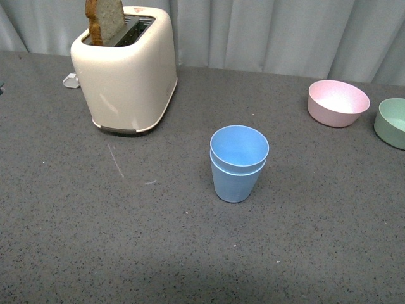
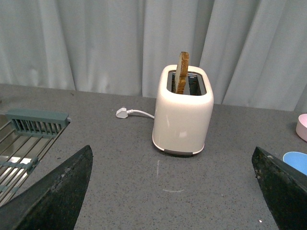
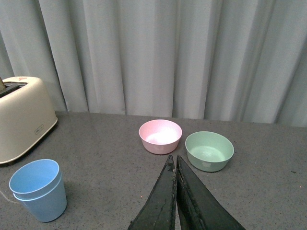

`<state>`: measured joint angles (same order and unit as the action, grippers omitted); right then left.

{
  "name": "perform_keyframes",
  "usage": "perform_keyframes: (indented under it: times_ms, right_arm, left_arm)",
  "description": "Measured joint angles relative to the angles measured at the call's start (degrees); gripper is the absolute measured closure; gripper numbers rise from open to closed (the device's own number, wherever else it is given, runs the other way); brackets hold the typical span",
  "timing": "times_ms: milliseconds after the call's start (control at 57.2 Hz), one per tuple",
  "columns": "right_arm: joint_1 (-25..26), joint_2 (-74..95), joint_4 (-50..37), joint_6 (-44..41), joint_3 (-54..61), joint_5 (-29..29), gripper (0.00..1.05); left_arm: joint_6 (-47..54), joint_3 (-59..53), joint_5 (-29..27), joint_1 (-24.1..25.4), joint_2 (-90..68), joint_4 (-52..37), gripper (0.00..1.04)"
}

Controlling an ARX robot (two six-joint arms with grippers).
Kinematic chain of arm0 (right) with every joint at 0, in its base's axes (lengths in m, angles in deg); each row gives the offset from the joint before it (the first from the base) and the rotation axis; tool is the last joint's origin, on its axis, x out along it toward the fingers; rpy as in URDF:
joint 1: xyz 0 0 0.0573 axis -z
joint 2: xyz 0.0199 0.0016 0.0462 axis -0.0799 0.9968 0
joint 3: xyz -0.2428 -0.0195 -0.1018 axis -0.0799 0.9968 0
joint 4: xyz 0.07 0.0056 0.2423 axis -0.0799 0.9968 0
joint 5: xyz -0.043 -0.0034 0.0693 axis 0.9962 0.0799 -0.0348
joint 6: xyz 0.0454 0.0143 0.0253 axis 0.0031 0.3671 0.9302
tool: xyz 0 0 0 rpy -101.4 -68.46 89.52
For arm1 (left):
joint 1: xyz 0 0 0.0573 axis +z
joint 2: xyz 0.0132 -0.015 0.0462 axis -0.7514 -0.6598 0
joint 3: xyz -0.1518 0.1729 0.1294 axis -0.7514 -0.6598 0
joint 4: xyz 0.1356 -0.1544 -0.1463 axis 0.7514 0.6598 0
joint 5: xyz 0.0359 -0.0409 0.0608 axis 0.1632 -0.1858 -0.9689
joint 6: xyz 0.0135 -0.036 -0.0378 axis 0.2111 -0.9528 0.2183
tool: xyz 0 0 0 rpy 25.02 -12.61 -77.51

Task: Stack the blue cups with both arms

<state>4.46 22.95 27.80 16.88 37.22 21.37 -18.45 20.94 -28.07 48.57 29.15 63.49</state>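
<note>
The blue cups (image 1: 238, 163) stand nested, one inside the other, upright on the grey table (image 1: 95, 240), right of the toaster (image 1: 126, 69) and well apart from the pink bowl (image 1: 338, 102). My left gripper (image 2: 172, 191) has its fingers spread wide; my right gripper (image 3: 175, 165) has them pressed together, holding nothing

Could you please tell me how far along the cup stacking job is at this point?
It looks done: the blue cups stand nested one inside the other, upright on the table. Nothing is in hand: the left gripper has its jaws wide open and empty, the right gripper is shut on nothing. No stacking step appears left.
</note>
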Motion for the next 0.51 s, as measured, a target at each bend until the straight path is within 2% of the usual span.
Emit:
perform_keyframes:
  times_ms: [140,192,367,507]
  right_arm:
    - [-0.02,-0.04,0.02,0.0,0.0,0.0,1.04]
    - [-0.02,-0.07,0.02,-0.04,0.0,-0.02,0.98]
    - [-0.02,-0.07,0.02,-0.04,0.0,0.0,0.68]
    - [-0.02,-0.07,0.02,-0.04,0.0,-0.02,0.33]
  left_arm:
    - [0.0,0.0,0.0,0.0,0.02,0.0,0.07]
    - [0.0,0.0,0.0,0.0,0.02,0.0,0.07]
    - [0.0,0.0,0.0,-0.02,0.02,0.0,0.07]
    - [0.0,0.0,0.0,0.0,0.02,0.0,0.07]
